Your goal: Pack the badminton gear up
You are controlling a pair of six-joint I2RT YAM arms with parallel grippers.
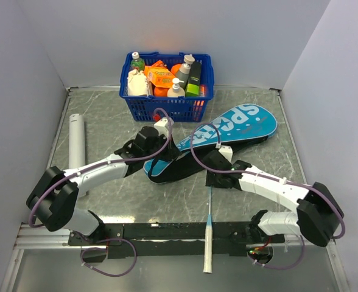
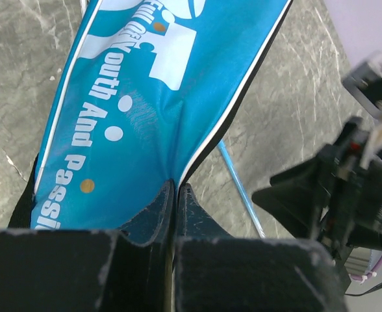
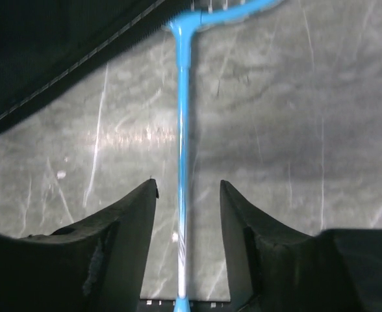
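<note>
**Top external view.** The teal case (image 1: 240,125) lay diagonally on the table (image 1: 106,121). Its broad end pointed to the far right and its narrow end lay near the centre, just in front of the blue basket (image 1: 167,108) of bottles and orange packs. The left gripper (image 1: 157,159) sat at the narrow end of the case. The right gripper (image 1: 214,177) was just beside it, over the racket (image 1: 209,213). The racket's white handle pointed toward the near edge and crossed the mounting rail (image 1: 167,231). Its head end ran out of sight beneath the right gripper and the case. The white tube (image 1: 77,143) lay well apart, along the left wall.

**Left wrist view.** The fingers (image 2: 158,208) were pressed together, clamped on a fold of the case's fabric at its piped edge. The racket's pale blue shaft (image 2: 240,185) emerged from beneath that edge.

**Right wrist view.** The fingers (image 3: 129,214) stood apart, one on either side of the shaft, and touched it on neither side. At the top of the frame the shaft met the racket head, beside the case's dark edge.
</note>
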